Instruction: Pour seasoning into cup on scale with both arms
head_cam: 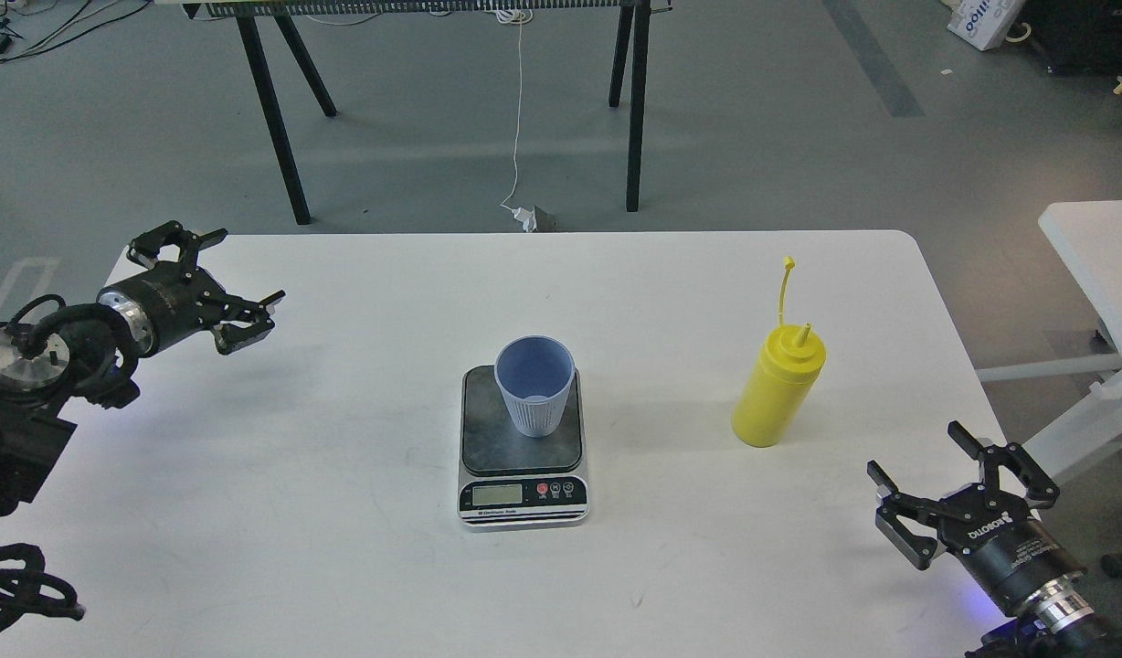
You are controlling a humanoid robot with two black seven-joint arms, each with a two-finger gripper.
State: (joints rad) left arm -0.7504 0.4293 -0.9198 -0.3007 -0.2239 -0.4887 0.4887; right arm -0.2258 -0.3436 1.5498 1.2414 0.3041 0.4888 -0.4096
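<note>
The yellow seasoning bottle (777,387) stands upright on the white table (360,439), right of centre, its cap strap pointing up. The light-blue ribbed cup (534,385) stands upright on the dark platform of the scale (522,450) at the table's middle. My right gripper (917,479) is open and empty near the table's front right corner, well apart from the bottle. My left gripper (225,274) is open and empty above the table's far left edge, far from the cup.
The table's right edge runs close to my right gripper. A second white table (1095,265) stands to the right. Black trestle legs (273,110) and a white cable (517,119) are on the floor beyond the table.
</note>
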